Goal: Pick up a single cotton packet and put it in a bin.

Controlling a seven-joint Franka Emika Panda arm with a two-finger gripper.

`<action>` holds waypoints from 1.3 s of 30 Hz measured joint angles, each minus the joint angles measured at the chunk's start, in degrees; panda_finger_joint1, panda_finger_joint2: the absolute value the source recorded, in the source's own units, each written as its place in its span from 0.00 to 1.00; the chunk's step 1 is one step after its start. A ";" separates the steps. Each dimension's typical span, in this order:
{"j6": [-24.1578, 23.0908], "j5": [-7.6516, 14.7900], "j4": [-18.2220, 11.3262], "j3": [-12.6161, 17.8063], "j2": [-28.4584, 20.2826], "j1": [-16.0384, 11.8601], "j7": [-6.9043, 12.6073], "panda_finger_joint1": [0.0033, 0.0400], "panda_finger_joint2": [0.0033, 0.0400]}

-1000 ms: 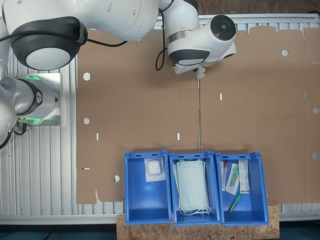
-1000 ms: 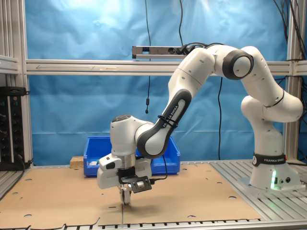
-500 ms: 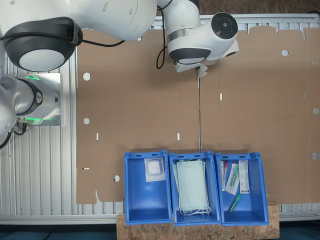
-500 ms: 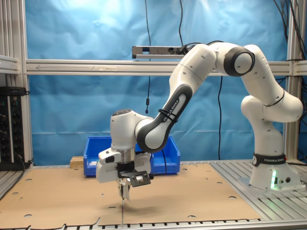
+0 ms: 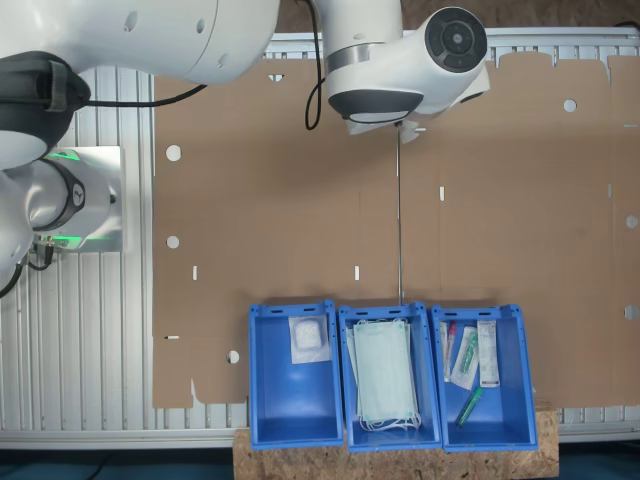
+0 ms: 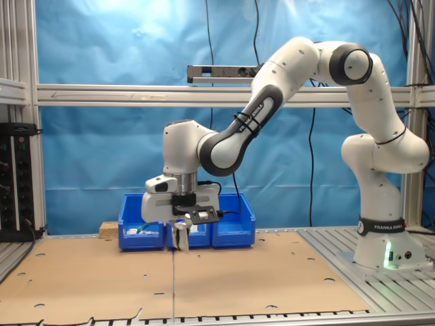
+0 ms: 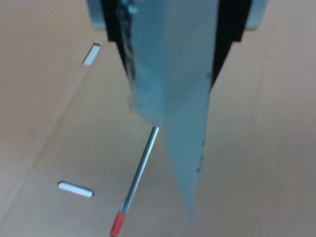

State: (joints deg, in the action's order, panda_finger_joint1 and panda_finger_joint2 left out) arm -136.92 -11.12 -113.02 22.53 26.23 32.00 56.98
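White cotton packet [image 7: 170, 94] in pincer [image 7: 168, 44]

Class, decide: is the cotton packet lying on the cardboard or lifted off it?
Lifted: the cotton packet hangs between the gripper fingers, clear above the cardboard.

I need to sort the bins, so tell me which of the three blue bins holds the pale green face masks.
The middle bin of the row in the first exterior view holds the face masks. The bin at the first exterior view's left holds one white pad; the one at its right holds assorted packets.

A blue backdrop [image 6: 102, 156] hangs behind the aluminium frame [image 6: 136, 95] and cardboard-covered table [image 6: 272, 272].
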 joint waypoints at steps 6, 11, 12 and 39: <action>2.07 2.67 -4.55 2.02 -6.58 0.02 0.50 0.06 0.06; 3.05 4.87 -7.89 4.40 -10.80 0.00 1.42 0.06 0.06; 3.23 5.28 -8.59 4.95 -11.58 -0.01 1.73 0.06 0.06; 5.39 15.92 -16.73 22.01 -20.07 -8.06 11.54 0.06 0.06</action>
State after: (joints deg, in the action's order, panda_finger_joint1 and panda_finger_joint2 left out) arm -131.52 4.80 -129.75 44.53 6.17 23.94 68.52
